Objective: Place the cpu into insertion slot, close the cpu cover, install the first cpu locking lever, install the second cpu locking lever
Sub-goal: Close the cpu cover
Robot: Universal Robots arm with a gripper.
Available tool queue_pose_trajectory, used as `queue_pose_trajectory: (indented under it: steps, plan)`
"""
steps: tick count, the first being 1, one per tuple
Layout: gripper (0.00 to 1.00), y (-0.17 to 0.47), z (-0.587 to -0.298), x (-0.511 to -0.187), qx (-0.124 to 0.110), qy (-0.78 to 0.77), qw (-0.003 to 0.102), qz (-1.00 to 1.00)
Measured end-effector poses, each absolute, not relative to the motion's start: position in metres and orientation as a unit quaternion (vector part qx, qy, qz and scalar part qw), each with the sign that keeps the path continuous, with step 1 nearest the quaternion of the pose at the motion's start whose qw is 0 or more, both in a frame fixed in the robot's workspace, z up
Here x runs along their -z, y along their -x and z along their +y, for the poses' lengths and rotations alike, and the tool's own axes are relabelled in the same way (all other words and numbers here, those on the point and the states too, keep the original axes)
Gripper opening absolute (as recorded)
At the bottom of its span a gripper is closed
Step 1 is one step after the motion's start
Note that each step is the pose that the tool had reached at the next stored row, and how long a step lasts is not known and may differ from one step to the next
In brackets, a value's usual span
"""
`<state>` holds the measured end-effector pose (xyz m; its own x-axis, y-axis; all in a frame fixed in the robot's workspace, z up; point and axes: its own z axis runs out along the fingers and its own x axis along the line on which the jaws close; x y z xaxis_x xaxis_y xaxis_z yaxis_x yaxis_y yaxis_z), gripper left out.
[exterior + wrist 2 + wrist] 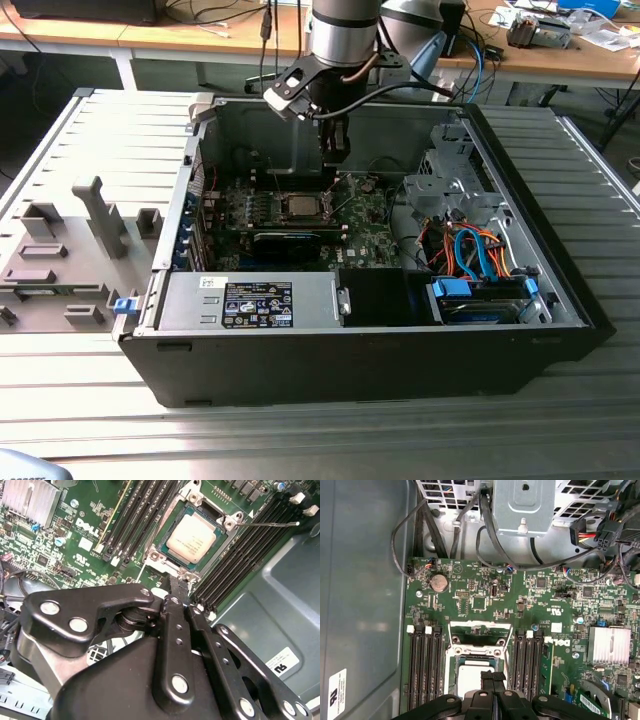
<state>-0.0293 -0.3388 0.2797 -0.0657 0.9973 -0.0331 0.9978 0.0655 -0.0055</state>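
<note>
Gripper point(492, 676) closed narrow and empty, poised low inside an open computer case point(520, 330). Just beneath its tips, cpu point(192, 537) seated in insertion slot point(156, 556); beyond, cpu cover point(480, 626) lifted open.

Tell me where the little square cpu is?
In the second wrist view, the cpu sits in the insertion slot, between rows of long black memory slots.

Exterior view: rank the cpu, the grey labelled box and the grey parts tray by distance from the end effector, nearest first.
1. cpu: on the green board, right beside the end effector.
2. grey labelled box: inside the case, along the wall nearest the camera.
3. grey parts tray: outside the case, far on the exterior view's left.
</note>
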Motion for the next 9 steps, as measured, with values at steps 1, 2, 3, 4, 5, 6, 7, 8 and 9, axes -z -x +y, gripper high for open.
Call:
queue_pose_trajectory:
  steps: [1, 2, 3, 4, 5, 6, 7, 8, 9]
  plan:
    - [0.11, 0.0284, -0.3388, -0.2797, 0.013, -0.683, 0.01, 0.73]
    - [0.11, 0.0277, -0.3388, -0.2797, 0.013, -0.683, 0.01, 0.73]
    - [0.11, 0.0271, -0.3388, -0.2797, 0.013, -0.683, 0.01, 0.73]
    - [0.11, 0.0262, -0.3388, -0.2797, 0.013, -0.683, 0.01, 0.73]
    - [0.11, 0.0255, -0.3388, -0.2797, 0.013, -0.683, 0.01, 0.73]
    - [0.11, 0.0245, -0.3388, -0.2797, 0.013, -0.683, 0.01, 0.73]
    - [0.11, 0.0237, -0.3388, -0.2797, 0.013, -0.683, 0.01, 0.73]
    - [0.11, 0.0214, -0.3388, -0.2797, 0.013, -0.683, 0.01, 0.73]
    - [0.11, 0.0204, -0.3388, -0.2797, 0.013, -0.683, 0.01, 0.73]
